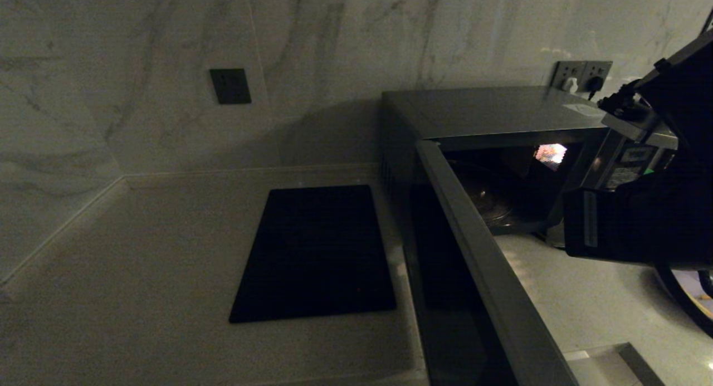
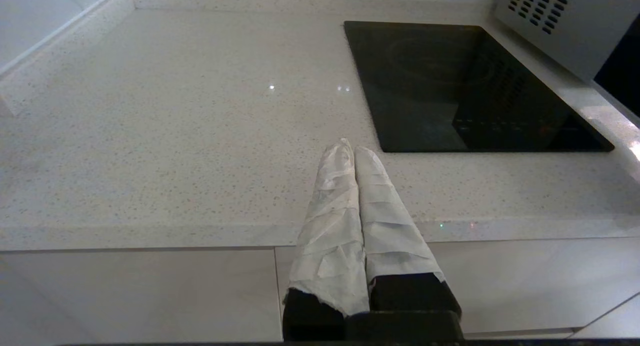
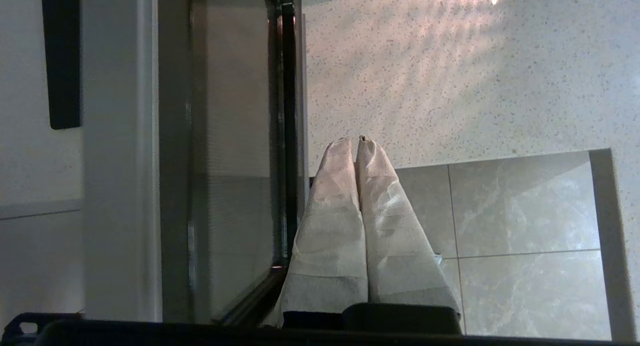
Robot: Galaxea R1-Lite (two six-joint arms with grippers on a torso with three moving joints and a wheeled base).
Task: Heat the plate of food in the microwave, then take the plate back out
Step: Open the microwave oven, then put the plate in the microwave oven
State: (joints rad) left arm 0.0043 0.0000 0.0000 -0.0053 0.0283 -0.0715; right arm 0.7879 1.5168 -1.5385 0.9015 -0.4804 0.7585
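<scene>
The microwave [image 1: 490, 107] stands at the right of the counter with its door [image 1: 484, 252] swung wide open toward me. Its dark cavity shows a dim round shape [image 1: 490, 199] that I cannot identify. The plate of food shows only in part, at the right edge of the head view. My right arm [image 1: 629, 219] hangs in front of the microwave's right-hand panel. Its gripper [image 3: 356, 140] is shut with nothing in it and sits beside the door's glass [image 3: 225, 161]. My left gripper [image 2: 350, 146] is shut and empty, parked over the counter's front edge.
A flat black cooktop [image 1: 315, 252] lies on the pale speckled counter [image 2: 175, 111] left of the microwave. A dark switch plate [image 1: 230, 86] and plugged sockets [image 1: 582, 74] sit on the marble wall. Floor tiles [image 3: 520, 211] show past the counter edge.
</scene>
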